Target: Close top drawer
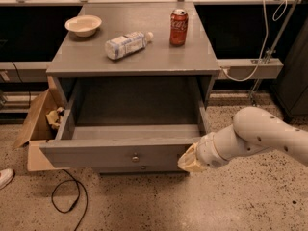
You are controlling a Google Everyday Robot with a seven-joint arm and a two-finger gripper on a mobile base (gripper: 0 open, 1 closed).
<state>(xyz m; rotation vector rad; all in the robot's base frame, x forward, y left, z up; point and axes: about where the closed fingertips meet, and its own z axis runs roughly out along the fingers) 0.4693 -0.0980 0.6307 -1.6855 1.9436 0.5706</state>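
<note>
The top drawer [120, 150] of the grey cabinet is pulled far out and looks empty inside. Its flat grey front has one small round metal knob [135, 158] at the centre. A lower drawer's knob [142, 167] shows just beneath the front. My gripper [188, 160] is at the end of the white arm [255, 134] coming in from the right. It sits at the right end of the drawer front, touching or nearly touching it.
On the cabinet top [91, 61] stand a cream bowl [83, 25], a plastic bottle lying on its side [126, 44] and a red soda can [178, 27]. An open cardboard box [36, 129] stands left of the cabinet. A black cable [67, 196] lies on the floor.
</note>
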